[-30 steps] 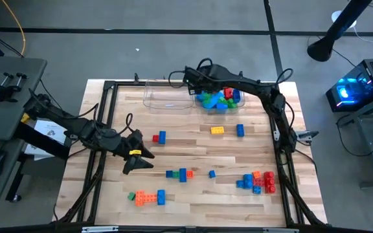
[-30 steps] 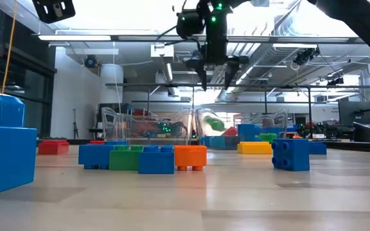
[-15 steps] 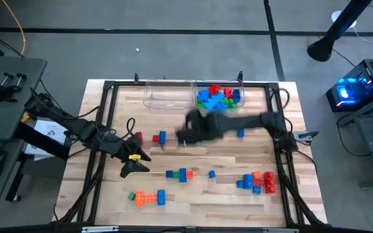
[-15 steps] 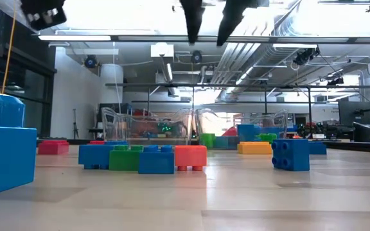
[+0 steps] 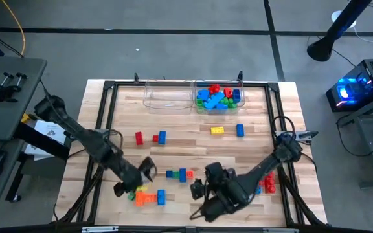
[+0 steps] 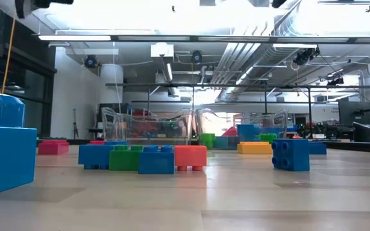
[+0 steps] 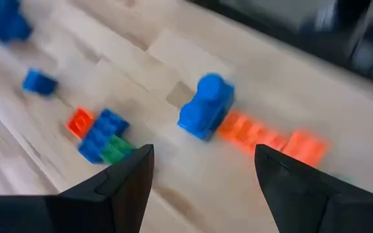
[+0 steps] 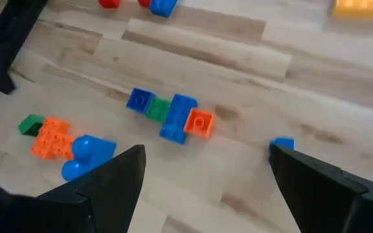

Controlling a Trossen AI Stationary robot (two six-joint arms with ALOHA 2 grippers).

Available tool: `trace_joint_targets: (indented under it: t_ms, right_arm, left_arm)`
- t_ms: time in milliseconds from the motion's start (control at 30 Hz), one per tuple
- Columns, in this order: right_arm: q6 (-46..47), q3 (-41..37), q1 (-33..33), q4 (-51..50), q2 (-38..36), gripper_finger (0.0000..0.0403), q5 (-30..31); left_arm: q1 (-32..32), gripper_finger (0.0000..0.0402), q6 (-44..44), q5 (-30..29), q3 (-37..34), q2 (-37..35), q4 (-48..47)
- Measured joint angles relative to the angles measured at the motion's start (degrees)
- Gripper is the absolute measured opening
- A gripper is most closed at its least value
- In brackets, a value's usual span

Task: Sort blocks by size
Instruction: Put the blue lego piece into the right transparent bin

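Past our right gripper (image 8: 203, 188), its two dark fingers (image 8: 112, 181) spread wide with nothing between them, we see the pale wooden bench (image 8: 238, 71). On it lie a joined blue, green and orange studded plastic row (image 8: 170, 116), an orange brick with a blue block and green end (image 8: 63, 142), and a lone small blue cube (image 8: 282, 144).

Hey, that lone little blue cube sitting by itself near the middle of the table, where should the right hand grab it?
Take the small blue cube across two opposite flat side walls, coming straight down from above. It lies alone on bare wood, apart from the blue-green-orange row, so open fingers should fit either side. The right hand hovers nearby, fingers open.
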Motion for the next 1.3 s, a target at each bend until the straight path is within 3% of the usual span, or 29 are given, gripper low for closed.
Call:
trace_joint_targets:
  t_ms: [167, 367, 600, 733, 933, 1067, 1233, 1300]
  right_arm:
    - [1.5, -0.1, 0.9, 0.0, 0.0, 0.0328, -0.2]
    - [1.2, -0.1, 0.4, 0.0, 0.0, 0.0328, -1.3]
    - [1.1, -0.1, 0.1, 0.5, 0.0, 0.0328, -1.7]
    - [1.1, -0.1, 0.1, 1.1, 0.0, 0.0328, -1.7]
    - [1.5, -0.1, -0.3, 2.3, 0.0, 0.0328, -1.6]
    - [1.5, -0.1, -0.7, 2.9, 0.0, 0.0328, -1.4]
    - [1.5, -0.1, -1.4, 3.0, 0.0, 0.0328, -1.4]
    - [1.2, -0.1, -1.5, 3.0, 0.0, 0.0328, -1.4]
  left_arm:
    - [-1.3, 0.0252, 16.5, -2.0, 1.1, 7.8, 6.2]
    - [-1.8, 0.0252, 24.3, -2.1, 1.1, 15.7, 16.9]
    - [-1.5, 0.0252, 21.6, -1.3, 1.1, 21.4, 18.4]
    - [-0.8, 0.0252, 21.1, 3.0, 1.1, 23.3, 18.7]
    - [1.8, 0.0247, 17.0, 5.0, 1.2, 25.1, 20.5]
    - [3.2, 0.0199, 14.0, 6.4, 1.2, 25.2, 20.1]
    - [4.4, 0.008, 9.9, 8.2, 1.2, 25.2, 20.0]
    - [4.9, 0.0079, 7.5, 8.3, 1.2, 24.8, 19.7]
